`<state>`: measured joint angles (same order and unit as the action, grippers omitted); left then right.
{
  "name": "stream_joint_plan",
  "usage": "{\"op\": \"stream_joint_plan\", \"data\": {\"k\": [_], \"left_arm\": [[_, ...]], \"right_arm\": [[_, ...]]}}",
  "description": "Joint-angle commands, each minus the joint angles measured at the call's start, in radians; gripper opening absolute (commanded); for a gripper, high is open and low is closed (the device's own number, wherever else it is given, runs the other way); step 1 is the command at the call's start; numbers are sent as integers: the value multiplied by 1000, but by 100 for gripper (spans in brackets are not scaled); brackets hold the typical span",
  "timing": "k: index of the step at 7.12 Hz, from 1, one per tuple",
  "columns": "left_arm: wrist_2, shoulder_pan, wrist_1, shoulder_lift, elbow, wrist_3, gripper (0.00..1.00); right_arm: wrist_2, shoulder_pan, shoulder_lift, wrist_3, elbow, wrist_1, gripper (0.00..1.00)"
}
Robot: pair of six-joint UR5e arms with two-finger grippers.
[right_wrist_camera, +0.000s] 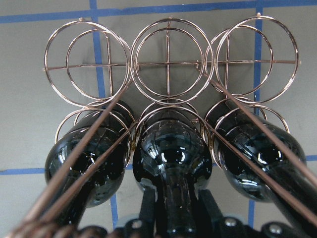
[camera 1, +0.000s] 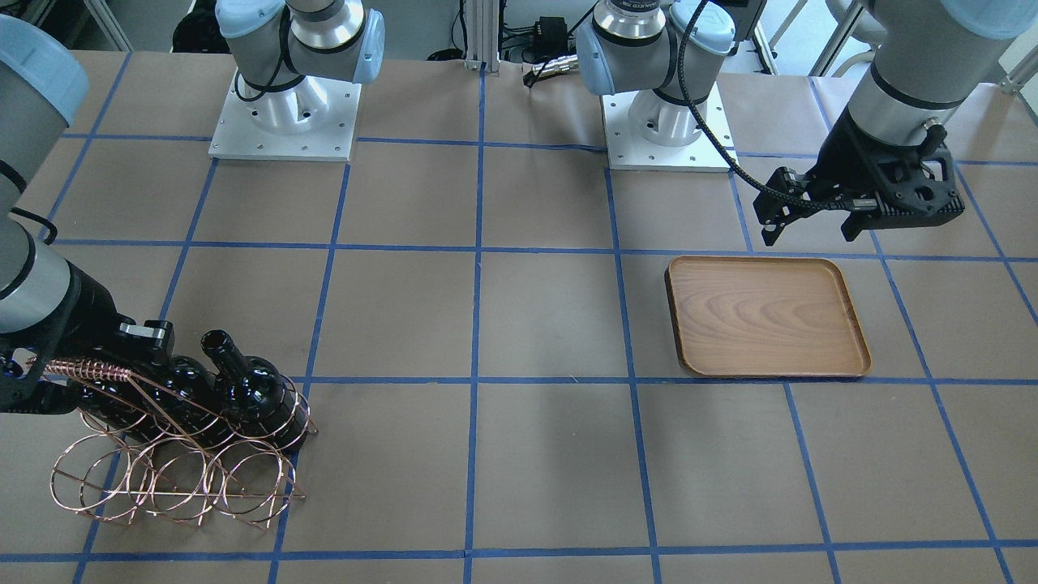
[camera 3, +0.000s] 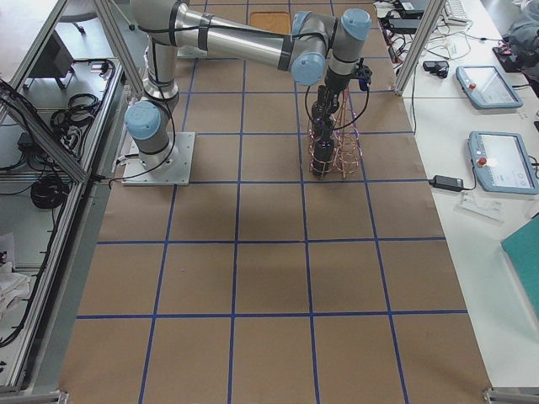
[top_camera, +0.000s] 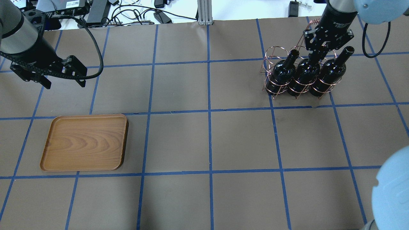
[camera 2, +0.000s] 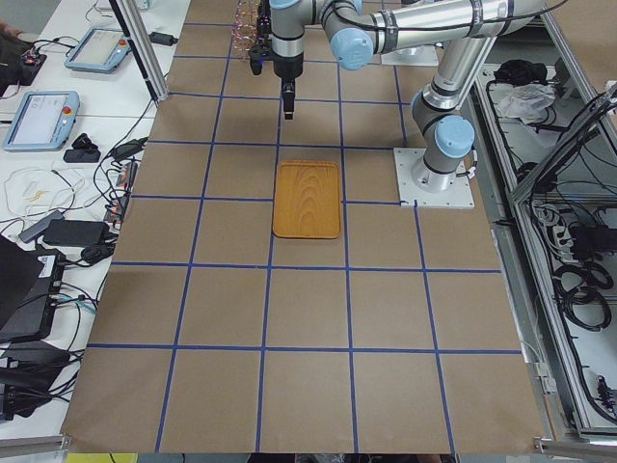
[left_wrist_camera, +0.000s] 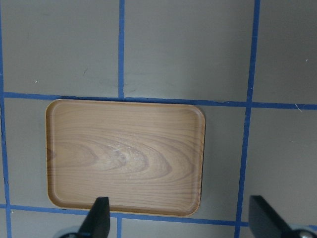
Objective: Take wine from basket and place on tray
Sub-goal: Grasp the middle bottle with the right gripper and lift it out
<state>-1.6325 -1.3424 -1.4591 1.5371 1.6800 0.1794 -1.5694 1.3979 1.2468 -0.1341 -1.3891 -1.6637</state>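
Right gripper (right_wrist_camera: 177, 210) fingers hug the neck of the middle wine bottle (right_wrist_camera: 173, 153), seemingly clamped, with the bottle still seated in the basket (right_wrist_camera: 168, 64) on the table; next, I'd judge, comes a straight lift clear of the loops toward the tray (top_camera: 84, 142), near which the left gripper (top_camera: 65, 83) hovers wide open.

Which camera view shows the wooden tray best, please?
Left wrist-mounted: the tray looms largest, grain clear. Overhead and front-facing show it whole but smaller; exterior left, small; exterior right, a sliver at the top edge; right wrist-mounted, nothing.
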Motion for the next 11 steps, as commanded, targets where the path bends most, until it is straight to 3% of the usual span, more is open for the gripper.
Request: {"op": "stream_joint_plan", "data": {"k": [1,5,8,9,11], "left_arm": [[0,0,-1,-2,0,-1,100],[3,0,0,3,0,0,100],[11,-3,2,-9,-2,-5,100],[3,-1,0,-8,-2,-3,100],[11,-12,3,-14,-2,-4,100]], "right_arm": [[12,0,69,-5,5,2,7],[6,-7,134,-5,31,4,9],[8,7,227,-4,108,203,10],[-3,39,267,10,96,310,9],[-11,105,286,46,26,343,9]]}}
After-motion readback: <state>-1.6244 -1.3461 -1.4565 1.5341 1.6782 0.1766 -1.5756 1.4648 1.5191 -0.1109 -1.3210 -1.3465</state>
